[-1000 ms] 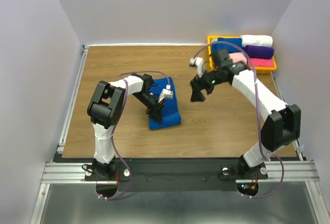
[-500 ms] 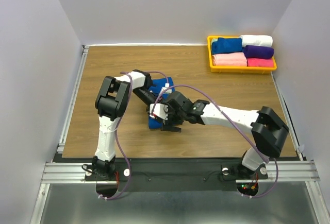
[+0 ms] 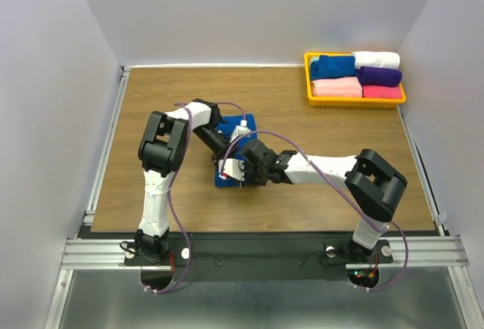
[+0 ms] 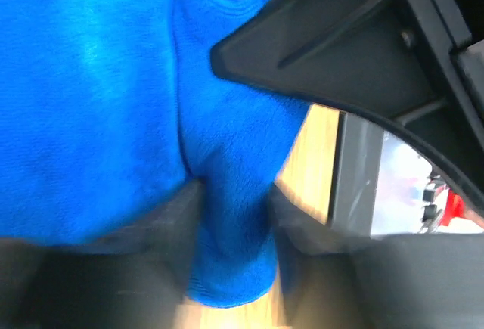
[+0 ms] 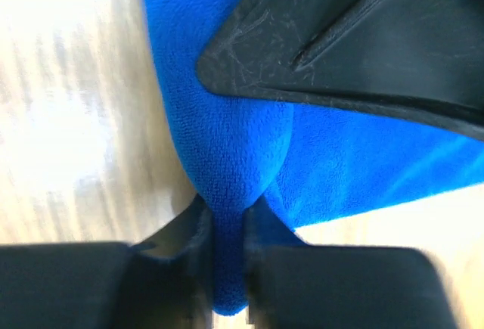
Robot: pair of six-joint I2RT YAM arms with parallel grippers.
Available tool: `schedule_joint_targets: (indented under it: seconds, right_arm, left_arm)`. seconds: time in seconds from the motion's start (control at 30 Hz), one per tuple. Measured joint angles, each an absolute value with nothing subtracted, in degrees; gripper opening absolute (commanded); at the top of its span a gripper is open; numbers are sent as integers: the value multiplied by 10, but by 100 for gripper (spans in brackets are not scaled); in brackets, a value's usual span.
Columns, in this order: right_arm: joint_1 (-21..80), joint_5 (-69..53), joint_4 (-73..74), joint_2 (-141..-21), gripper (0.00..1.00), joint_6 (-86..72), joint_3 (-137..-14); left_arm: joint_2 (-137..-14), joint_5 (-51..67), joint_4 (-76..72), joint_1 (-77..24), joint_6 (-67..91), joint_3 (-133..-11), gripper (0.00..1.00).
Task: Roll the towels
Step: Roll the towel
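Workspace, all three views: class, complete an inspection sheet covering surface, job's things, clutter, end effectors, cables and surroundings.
Surface: wooden table, no spills seen.
Job's things: blue towel on the table, bunched, under both arms; second blue towel in the yellow bin.
Clutter: pink towel, white towel and purple towel, all in the bin at the far right corner.
End effectors: right end effector pinches a fold of the blue towel; left end effector has a fold between its fingers, grip unclear.
Cables: purple cables loop along both arms.
Surroundings: plain walls; metal rail at the near edge.
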State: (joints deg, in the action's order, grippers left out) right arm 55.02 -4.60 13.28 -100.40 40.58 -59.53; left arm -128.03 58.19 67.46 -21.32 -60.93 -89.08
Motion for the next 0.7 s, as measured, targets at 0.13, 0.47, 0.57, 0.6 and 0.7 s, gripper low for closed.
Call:
schedule_joint_targets:
  seconds: [0.13, 0.47, 0.57, 0.6, 0.7]
  right_arm:
    - [531, -102, 178, -1005, 1, 389, -620]
    - [457, -270, 325, -1030, 0, 330, -673]
    - [432, -338, 375, -1069, 1, 310, -717]
    - [425, -351, 385, -1084, 1, 306, -732]
    - [398, -418, 434, -1140, 1, 297, -784]
  left_arm:
    - [-1250, 552, 663, -201, -612, -893, 74]
    - [-1166, 502, 580, -46, -611, -933, 98]
    - [-1090, 488, 522, 1, -603, -868, 99]
    - [-1051, 481, 512, 8, -603, -838, 99]
    - [-940, 464, 474, -6, -605, -765, 99]
